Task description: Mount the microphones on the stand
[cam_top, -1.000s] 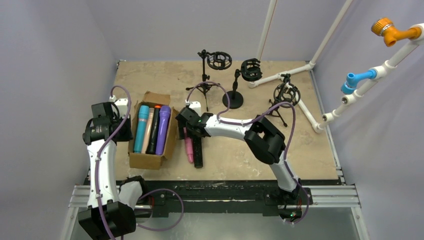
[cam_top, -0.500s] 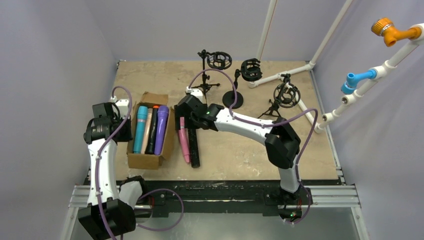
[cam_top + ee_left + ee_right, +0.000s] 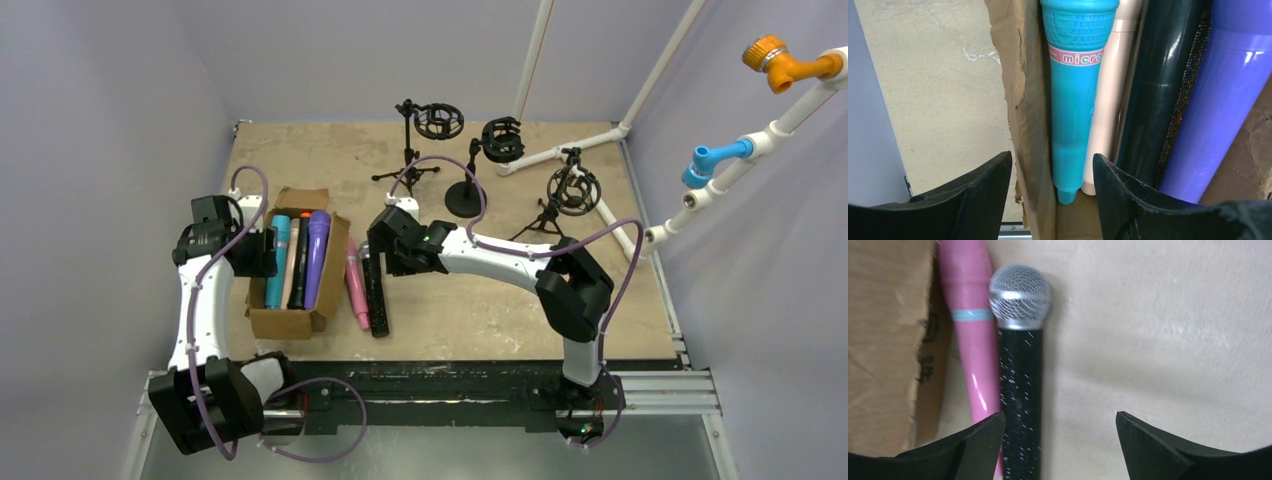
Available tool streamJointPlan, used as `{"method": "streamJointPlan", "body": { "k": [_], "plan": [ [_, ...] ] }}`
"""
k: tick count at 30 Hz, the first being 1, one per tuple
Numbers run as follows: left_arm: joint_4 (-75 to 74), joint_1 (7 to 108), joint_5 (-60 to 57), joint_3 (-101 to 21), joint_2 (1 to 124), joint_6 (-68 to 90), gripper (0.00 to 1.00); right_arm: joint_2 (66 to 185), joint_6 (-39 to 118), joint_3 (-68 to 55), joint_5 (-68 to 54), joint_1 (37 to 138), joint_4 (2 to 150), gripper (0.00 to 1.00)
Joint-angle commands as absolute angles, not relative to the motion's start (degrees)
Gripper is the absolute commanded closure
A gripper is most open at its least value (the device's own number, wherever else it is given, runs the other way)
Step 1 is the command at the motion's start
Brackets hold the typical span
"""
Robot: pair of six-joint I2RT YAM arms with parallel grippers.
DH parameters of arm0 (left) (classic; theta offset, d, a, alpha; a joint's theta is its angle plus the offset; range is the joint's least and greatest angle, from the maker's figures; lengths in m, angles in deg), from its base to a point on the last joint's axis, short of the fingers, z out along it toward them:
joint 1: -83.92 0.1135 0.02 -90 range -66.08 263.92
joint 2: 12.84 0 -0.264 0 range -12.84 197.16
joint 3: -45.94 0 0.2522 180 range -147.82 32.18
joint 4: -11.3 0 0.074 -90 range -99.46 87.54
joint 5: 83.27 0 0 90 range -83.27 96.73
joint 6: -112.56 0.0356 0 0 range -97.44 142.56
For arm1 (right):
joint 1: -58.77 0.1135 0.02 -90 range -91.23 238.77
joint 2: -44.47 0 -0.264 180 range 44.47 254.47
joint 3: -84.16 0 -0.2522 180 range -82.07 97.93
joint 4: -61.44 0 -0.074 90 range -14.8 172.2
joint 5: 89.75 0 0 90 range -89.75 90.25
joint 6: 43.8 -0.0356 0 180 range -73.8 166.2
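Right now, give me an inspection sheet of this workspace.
Surface: tan tabletop.
Job's things: four microphones in the cardboard box; pink microphone and black microphone lying beside it; three stands at the far side, mounts empty.
Clutter: nothing seen.
Grippers: left gripper open over the box's left wall; right gripper open over the black microphone, empty.
Cables: purple cables loop along both arms.
Surroundings: white pipe frame, plain walls.

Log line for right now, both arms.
left fingers: open above box wall and teal microphone | right fingers: open over black microphone, pink microphone beside it | stands: no microphone
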State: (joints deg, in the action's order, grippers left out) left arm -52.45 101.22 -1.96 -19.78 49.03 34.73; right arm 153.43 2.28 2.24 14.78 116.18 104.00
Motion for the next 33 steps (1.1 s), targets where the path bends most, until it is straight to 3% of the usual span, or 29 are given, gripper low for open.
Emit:
{"method": "streamJointPlan", "body": {
  "k": [1,8,12,18,25,31,33],
  "plan": [
    [-48.5,101.7,-1.8,-23.1,51.5,35.7,0.43,149.1,1.0,-1.8,12.4,117.8,100.9,0.16],
    [-47.1,102.0,-2.9,-24.8,55.8,35.6,0.65,151.0,-0.4,-3.5,9.3,119.7,97.8,0.22],
    [-47.5,102.1,-4.1,-24.5,56.2,35.5,1.00,152.4,-0.6,-2.5,8.1,119.7,96.3,0.25],
    [-49.4,102.1,-5.4,-24.3,53.7,34.8,1.00,157.8,-1.2,0.8,6.8,119.6,96.5,0.36],
    [-50.2,102.2,-6.2,-24.4,51.8,35.4,1.00,161.3,-1.4,3.8,8.8,118.4,96.1,0.69],
    [-49.9,102.1,-6.3,-24.0,51.7,35.6,1.00,161.7,-1.4,6.6,11.5,115.8,96.2,0.71],
    [-49.9,102.2,-6.4,-24.0,51.3,35.4,1.00,162.0,-1.6,7.5,11.2,114.8,96.3,0.66]
  ]
}}
